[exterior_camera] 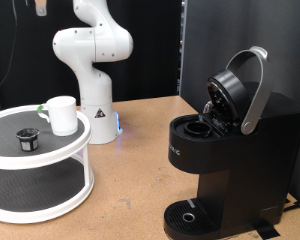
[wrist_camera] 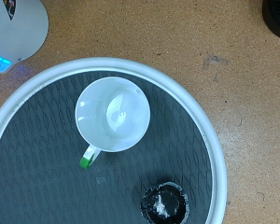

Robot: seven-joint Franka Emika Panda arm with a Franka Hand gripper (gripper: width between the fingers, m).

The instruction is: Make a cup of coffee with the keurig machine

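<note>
My tool is just in sight at the top edge of the exterior view, its state: cannot tell. Wrist view looks straight down on cup (wrist_camera: 113,114), upright beside coffee pod (wrist_camera: 164,203) on round two-tier tray (wrist_camera: 213,140). Keurig machine (exterior_camera: 225,150) at right of exterior view, lid raised, pod chamber apparently empty. Judged step: fetching from tray, needing centred descent. Counter (exterior_camera: 140,170) tan wood, black backdrop.

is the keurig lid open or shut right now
Open. In the exterior view the keurig machine has its silver-trimmed lid tilted up and back, exposing the pod chamber below.
</note>
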